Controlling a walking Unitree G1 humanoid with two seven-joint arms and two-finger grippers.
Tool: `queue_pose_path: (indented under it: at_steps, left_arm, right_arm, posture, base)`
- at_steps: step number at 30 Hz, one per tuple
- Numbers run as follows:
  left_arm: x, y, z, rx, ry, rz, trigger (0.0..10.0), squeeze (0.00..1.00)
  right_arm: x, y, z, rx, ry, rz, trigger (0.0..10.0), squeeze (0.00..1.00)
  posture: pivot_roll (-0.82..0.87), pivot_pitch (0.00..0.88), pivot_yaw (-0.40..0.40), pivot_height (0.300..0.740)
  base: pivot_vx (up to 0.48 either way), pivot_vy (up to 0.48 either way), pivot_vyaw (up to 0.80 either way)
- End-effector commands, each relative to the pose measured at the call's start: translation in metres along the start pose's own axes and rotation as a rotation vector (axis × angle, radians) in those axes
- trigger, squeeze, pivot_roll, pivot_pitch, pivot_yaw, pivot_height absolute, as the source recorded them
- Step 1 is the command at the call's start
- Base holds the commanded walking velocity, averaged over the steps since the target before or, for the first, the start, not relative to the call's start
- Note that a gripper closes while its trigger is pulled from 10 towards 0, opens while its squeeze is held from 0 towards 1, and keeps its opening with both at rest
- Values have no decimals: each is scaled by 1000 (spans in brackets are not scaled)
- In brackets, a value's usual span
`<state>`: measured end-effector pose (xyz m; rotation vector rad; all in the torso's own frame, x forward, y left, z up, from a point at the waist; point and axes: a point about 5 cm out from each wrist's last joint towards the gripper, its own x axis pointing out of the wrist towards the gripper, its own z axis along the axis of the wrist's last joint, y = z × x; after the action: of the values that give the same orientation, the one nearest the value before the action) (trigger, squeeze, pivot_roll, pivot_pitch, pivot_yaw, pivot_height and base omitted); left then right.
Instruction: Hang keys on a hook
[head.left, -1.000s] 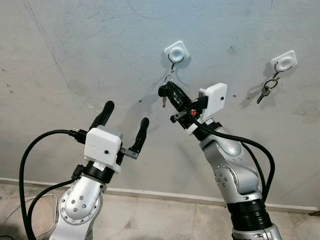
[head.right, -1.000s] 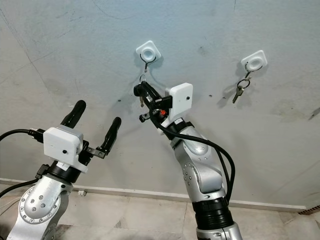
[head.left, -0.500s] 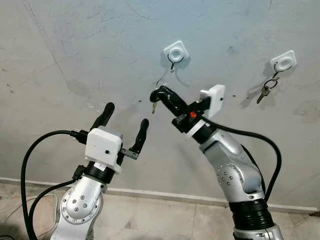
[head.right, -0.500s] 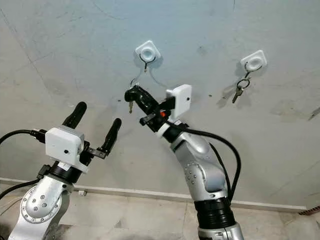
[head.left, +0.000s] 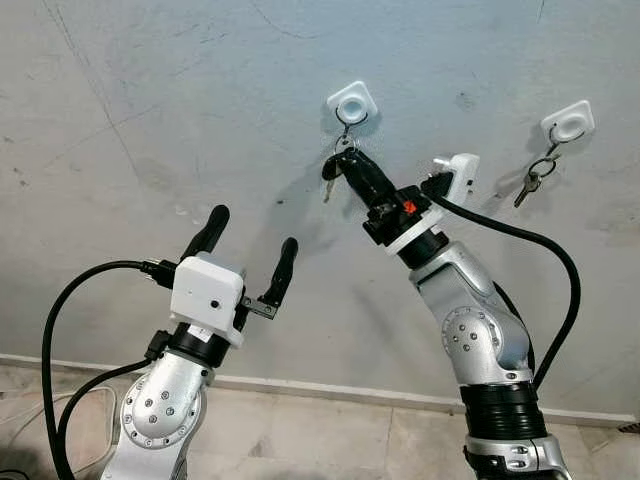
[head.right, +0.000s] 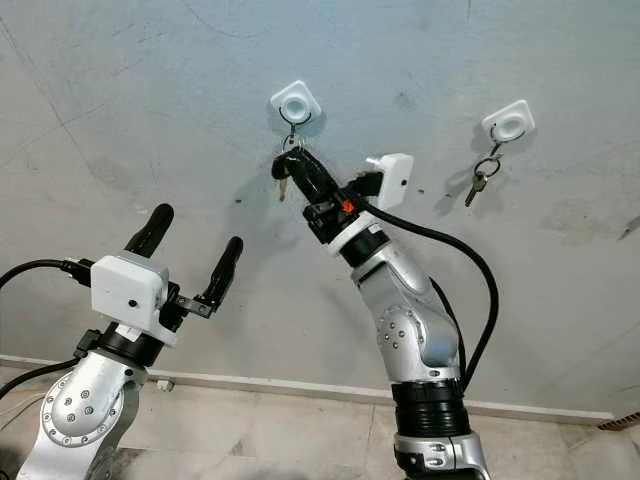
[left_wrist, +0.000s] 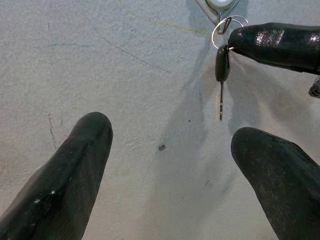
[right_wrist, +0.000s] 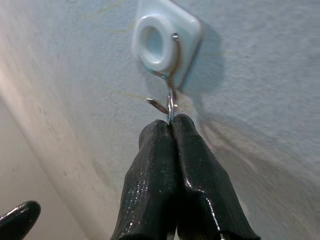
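A white wall hook (head.left: 352, 103) with a metal wire hook is fixed to the grey wall. My right gripper (head.left: 343, 165) is raised just below it, shut on the key ring (right_wrist: 171, 107). The ring's top edge meets the hook's wire (right_wrist: 167, 75); I cannot tell whether it is threaded on. A dark-headed key (left_wrist: 222, 65) dangles from the ring (left_wrist: 227, 30) beside the right gripper's finger (left_wrist: 275, 42). My left gripper (head.left: 254, 228) is held up lower and to the left, open and holding nothing, its fingers (left_wrist: 75, 170) pointing at the wall.
A second white hook (head.left: 567, 122) to the right on the wall holds another bunch of keys (head.left: 530, 180). The wall meets a tiled floor (head.left: 300, 430) below. Black cables (head.left: 60, 320) loop off both arms.
The right gripper, which was just below and left of the hook with the key, has moved slightly up and right, and its wrist has turned. The left arm has stayed put.
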<state>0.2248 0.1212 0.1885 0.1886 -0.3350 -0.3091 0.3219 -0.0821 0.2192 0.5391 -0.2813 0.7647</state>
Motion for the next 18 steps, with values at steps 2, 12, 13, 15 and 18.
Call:
queue_pose_path:
  at_steps: [2, 12, 13, 15, 18]
  left_arm:
    - [-2, 0, -1, 6, 10, 0, 10000, 0]
    - [-2, 0, -1, 7, 11, -3, 10000, 0]
    - [-2, -1, -1, 7, 11, -3, 10000, 0]
    - [-2, -1, -2, 7, 11, -4, 10000, 0]
    - [-2, -1, -2, 7, 12, -4, 10000, 0]
  right_arm:
    - [3, -1, 2, 27, -11, -12, 10000, 0]
    - [2, -2, -6, 69, 3, -49, 10000, 0]
    - [2, -2, -7, 72, 8, -50, 10000, 0]
    - [2, -2, -9, 76, 13, -51, 10000, 0]
    - [1, 1, -13, 89, 27, -51, 10000, 0]
  posture:
    - [135, 123, 8, 740]
    - [137, 125, 9, 740]
    - [137, 125, 9, 740]
    - [137, 125, 9, 740]
    - [136, 126, 9, 740]
  base:
    - [0, 0, 0]
    - [0, 0, 0]
    - [0, 0, 0]
    - [0, 0, 0]
    - [0, 0, 0]
